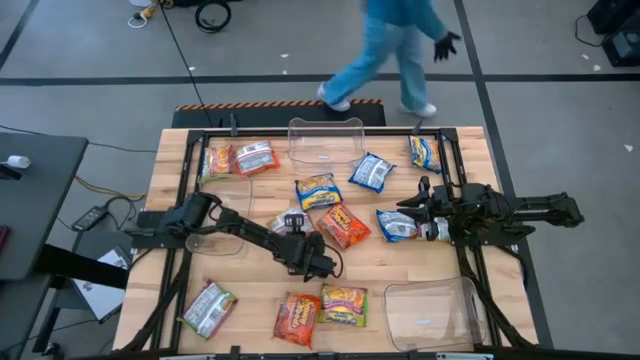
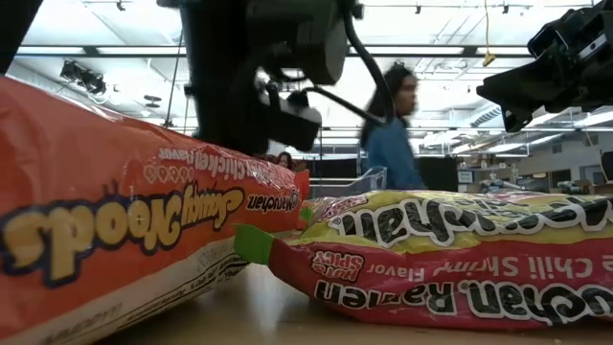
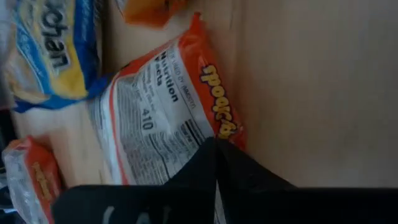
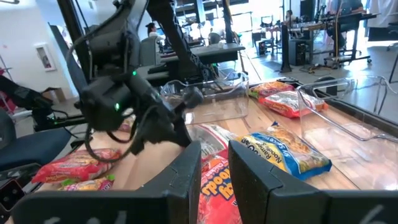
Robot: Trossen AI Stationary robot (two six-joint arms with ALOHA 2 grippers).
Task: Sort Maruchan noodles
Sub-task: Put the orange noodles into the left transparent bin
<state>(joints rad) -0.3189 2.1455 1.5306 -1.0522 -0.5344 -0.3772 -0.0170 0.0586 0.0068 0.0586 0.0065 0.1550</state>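
Packets of noodles (image 1: 343,226), flat and crinkly, lie spread over the wooden table (image 1: 400,262) from above, and the left gripper (image 1: 322,266) sits near the middle. Its wrist view shows dark fingers (image 3: 205,171) pinched shut on the edge of an orange packet (image 3: 165,118). The right gripper (image 4: 214,163) hangs with a small gap between its fingers, holding nothing, near a blue packet.

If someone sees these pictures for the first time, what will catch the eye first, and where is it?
First, the colourful ramen packets scattered over the wooden table, with clear trays at its far edge and near right corner. The left gripper reaches to the middle, shut at an orange packet; the right gripper waits on the right near a blue packet. A person walks past behind the table.
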